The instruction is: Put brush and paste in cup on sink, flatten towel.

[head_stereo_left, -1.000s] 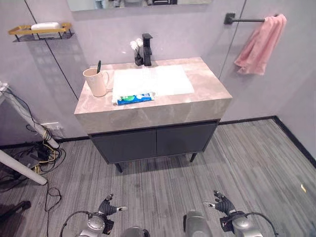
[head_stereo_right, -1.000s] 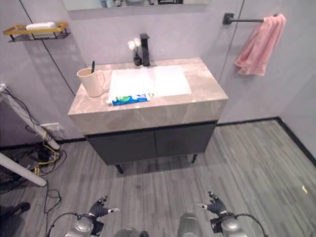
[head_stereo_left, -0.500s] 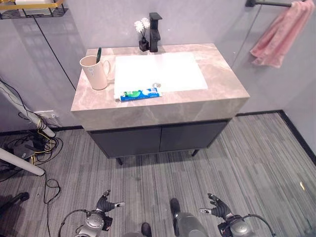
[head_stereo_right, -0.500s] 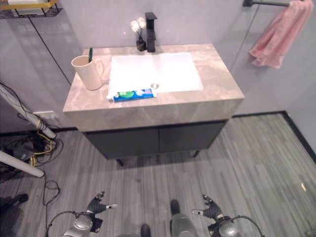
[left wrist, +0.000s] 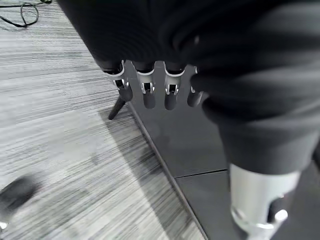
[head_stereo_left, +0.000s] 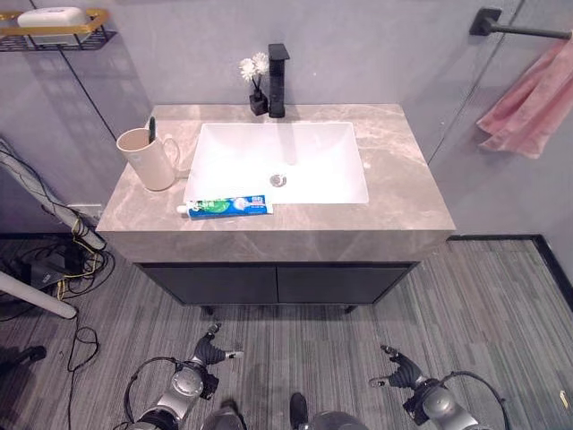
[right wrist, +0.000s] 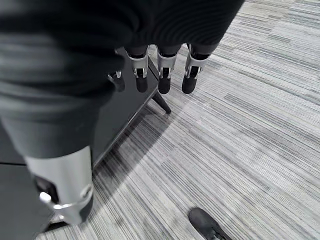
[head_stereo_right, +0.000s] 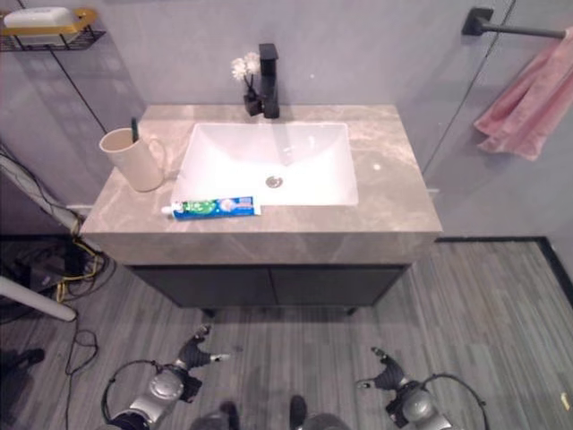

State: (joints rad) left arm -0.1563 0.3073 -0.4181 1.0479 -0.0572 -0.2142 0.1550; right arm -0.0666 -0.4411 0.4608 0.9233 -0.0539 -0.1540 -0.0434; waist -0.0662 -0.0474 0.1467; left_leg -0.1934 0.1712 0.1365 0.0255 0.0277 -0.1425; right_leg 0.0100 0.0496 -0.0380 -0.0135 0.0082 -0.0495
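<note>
A beige cup (head_stereo_left: 146, 159) stands at the left of the stone counter (head_stereo_left: 407, 184), with a dark toothbrush (head_stereo_left: 151, 128) upright in it. A blue and green toothpaste tube (head_stereo_left: 224, 208) lies on the counter along the front rim of the white basin (head_stereo_left: 309, 157). A pink towel (head_stereo_left: 534, 103) hangs bunched on a black wall bar at the right. My left hand (head_stereo_left: 212, 348) and right hand (head_stereo_left: 394, 367) hang low in front of the cabinet. Both are empty, with straight fingers (left wrist: 148, 92) (right wrist: 162, 75).
A black faucet (head_stereo_left: 277, 67) and a small vase of white flowers (head_stereo_left: 255, 76) stand behind the basin. A gold wall shelf (head_stereo_left: 54, 22) holds soap at the upper left. Dark cabinet doors (head_stereo_left: 277, 282) sit under the counter. Cables and a white pole (head_stereo_left: 36, 296) lie at the left.
The whole view has shifted as the camera moved: the vanity now looks closer and centred, and the towel sits at the right edge. Both hands stay low and open.
</note>
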